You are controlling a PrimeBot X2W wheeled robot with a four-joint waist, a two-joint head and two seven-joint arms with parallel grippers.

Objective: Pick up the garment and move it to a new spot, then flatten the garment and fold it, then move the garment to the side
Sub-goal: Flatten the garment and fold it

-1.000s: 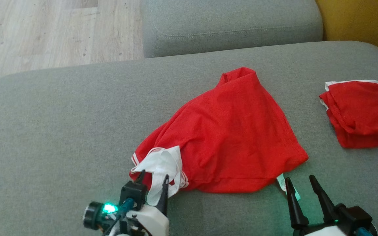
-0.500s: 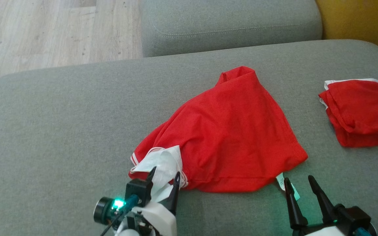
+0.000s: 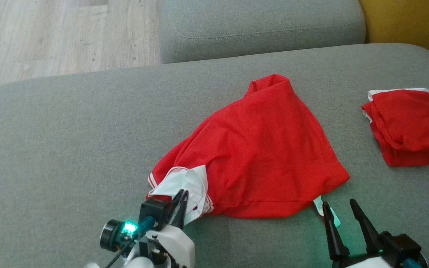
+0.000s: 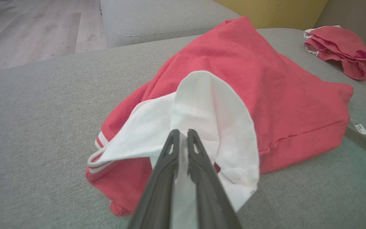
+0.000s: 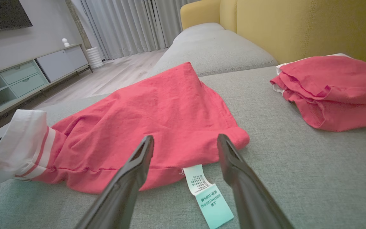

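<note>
The garment [image 3: 259,152] is red with a white collar and lies crumpled on the grey cushion [image 3: 69,130]. My left gripper [image 3: 181,194] is shut on the garment's white collar [image 4: 202,108] at its near left corner; in the left wrist view the fingers [image 4: 199,156] pinch white cloth between them. At the lower right my right gripper [image 3: 339,206] stands open just short of the red hem, its fingers straddling the white and teal care label [image 5: 206,194]. The red hem [image 5: 170,168] lies just beyond its tips.
A second red garment [image 3: 410,126] lies folded at the cushion's right edge. Another grey cushion [image 3: 259,26] sits behind, a yellow backrest [image 3: 408,22] at the far right, and wooden floor [image 3: 62,33] at the far left.
My left gripper has closed from wide open onto the white collar. The right gripper has kept its place and stayed open.
</note>
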